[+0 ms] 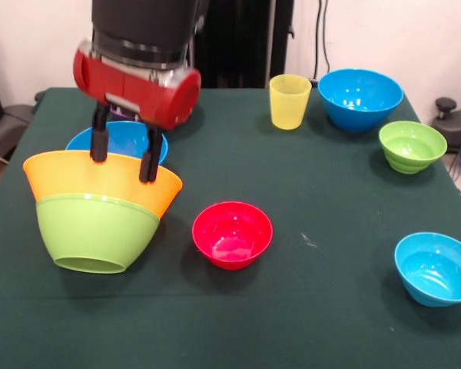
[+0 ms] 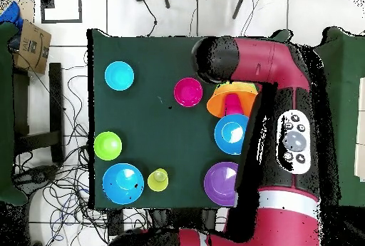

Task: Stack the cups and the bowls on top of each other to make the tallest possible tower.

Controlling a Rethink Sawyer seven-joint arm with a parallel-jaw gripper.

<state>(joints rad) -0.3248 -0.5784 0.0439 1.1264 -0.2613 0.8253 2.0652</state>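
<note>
Front view: fingers [image 1: 123,157] open near orange bowl [image 1: 69,181] rim, nested over lime-green bowl [image 1: 92,234], tilted. Next, probably move away, leaving bowls there.

Dark green tabletop [image 1: 307,307]. Tower [image 1: 100,211]: orange bowl over lime-green bowl. Red small bowl [image 1: 232,234]. Translucent yellow cup [image 1: 290,101]. Blue bowls [image 1: 360,98], [image 1: 436,268], [image 1: 115,140]; ribbed green bowl [image 1: 412,146]. Purple bowl [image 2: 222,183]. Hand [image 1: 124,157]: black fingers, red housing.
</note>
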